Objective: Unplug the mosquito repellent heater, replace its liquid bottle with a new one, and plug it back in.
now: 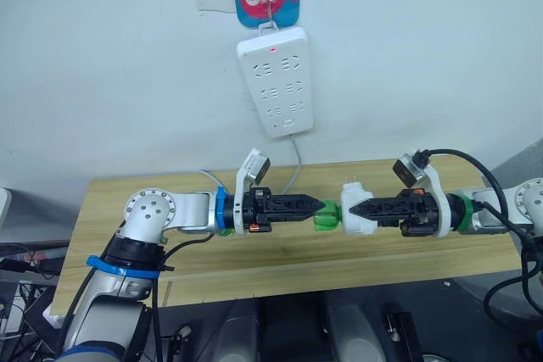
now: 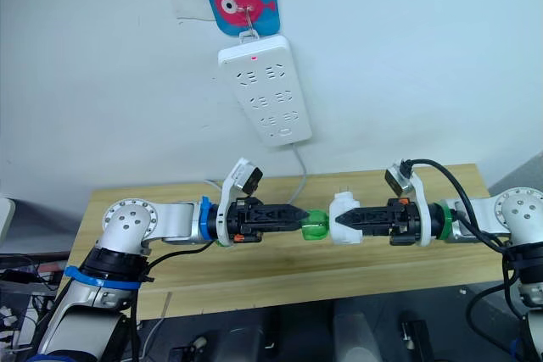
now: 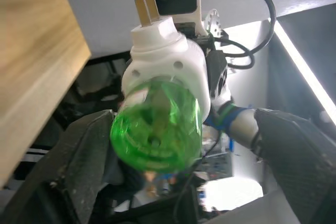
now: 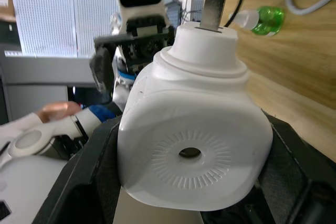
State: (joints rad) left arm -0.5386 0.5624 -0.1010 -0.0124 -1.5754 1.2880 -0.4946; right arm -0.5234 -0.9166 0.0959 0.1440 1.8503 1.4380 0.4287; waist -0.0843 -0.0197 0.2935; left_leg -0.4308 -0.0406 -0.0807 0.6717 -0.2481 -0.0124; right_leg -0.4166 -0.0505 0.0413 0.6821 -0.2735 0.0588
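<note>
The left gripper [image 1: 316, 206] pinched the green liquid bottle [image 1: 326, 214], which was joined to the mosquito repellent heater [image 1: 357, 209]. The right gripper [image 1: 358, 208] clamped that heater over the wooden table [image 1: 254, 256], prongs up. Behind, a white power strip [image 1: 275, 80] hung on the wall. A second green bottle [image 4: 261, 19] lay on the table.

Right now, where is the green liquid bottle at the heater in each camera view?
Left eye: green bottle centre, between the grippers.
Right eye: just left of centre.
Left wrist: large, centre, screwed into the white heater.
Right wrist: hidden behind the heater.
Shared landmark: the heater's plug prongs.
</note>
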